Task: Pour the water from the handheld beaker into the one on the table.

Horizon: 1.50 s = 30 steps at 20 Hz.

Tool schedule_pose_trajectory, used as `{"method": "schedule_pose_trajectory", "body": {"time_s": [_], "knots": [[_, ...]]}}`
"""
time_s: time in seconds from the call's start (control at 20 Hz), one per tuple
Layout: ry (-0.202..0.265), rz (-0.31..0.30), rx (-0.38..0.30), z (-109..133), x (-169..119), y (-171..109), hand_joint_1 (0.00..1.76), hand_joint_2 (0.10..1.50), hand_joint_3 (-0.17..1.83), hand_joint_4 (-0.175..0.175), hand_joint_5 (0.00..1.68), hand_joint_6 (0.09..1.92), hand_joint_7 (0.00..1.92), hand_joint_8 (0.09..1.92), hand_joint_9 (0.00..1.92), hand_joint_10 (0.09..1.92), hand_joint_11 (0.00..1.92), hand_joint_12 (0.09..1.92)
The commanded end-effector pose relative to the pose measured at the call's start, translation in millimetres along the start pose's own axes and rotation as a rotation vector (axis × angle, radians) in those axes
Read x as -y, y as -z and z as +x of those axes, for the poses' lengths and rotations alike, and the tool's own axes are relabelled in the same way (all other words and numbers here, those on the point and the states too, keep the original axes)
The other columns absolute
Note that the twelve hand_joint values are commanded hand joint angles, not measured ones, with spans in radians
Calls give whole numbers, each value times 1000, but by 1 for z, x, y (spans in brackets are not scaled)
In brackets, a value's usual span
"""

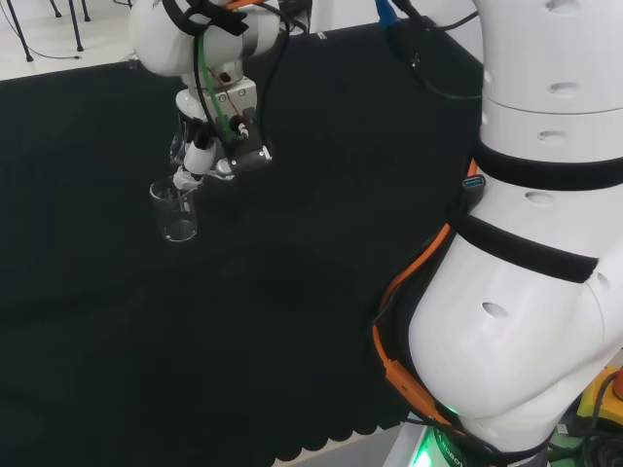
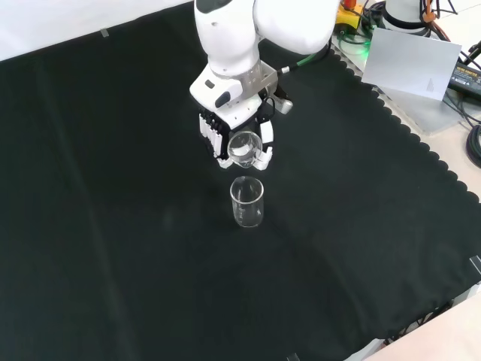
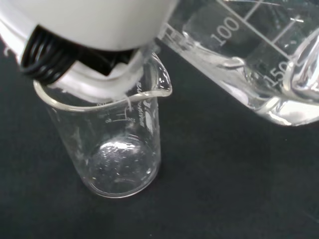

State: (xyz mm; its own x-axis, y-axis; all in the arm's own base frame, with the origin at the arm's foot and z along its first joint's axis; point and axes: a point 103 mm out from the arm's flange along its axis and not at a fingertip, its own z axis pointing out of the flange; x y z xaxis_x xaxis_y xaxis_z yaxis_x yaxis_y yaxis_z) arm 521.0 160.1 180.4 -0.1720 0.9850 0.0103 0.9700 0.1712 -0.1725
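Observation:
The hand [image 2: 216,134] is shut on a clear glass beaker [image 2: 244,148], its fingers curled round the wall. In the wrist view this held beaker [image 3: 259,64] is tilted, with water lying in its lower side. A second clear beaker [image 2: 247,201] stands upright on the black cloth just in front of and below the hand in the front view. In the wrist view this standing beaker [image 3: 112,149] looks empty, its spout toward the held one, with a finger [image 3: 94,25] of the hand over its rim. In the head view the standing beaker [image 1: 176,210] sits just under the hand [image 1: 209,156].
Black cloth [image 2: 113,226] covers the bench around both beakers. The arm's white links [image 1: 545,243] stand at the head view's right. A grey box [image 2: 417,68] and cables lie beyond the cloth's scalloped edge at the front view's top right.

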Motion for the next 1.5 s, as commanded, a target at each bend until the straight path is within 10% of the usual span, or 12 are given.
{"method": "schedule_pose_trajectory", "body": {"time_s": [0.05, 1.5], "knots": [[-11, 32, 79, 1, -1, -1, 1201, 591, 727, -107, 1352, 562, 1771, 255, 1584, 566, 1409, 750], [-32, 132, 353, 27, -3, 6, 1200, 594, 732, -115, 1334, 598, 1705, 394, 1561, 605, 1406, 752]]}}
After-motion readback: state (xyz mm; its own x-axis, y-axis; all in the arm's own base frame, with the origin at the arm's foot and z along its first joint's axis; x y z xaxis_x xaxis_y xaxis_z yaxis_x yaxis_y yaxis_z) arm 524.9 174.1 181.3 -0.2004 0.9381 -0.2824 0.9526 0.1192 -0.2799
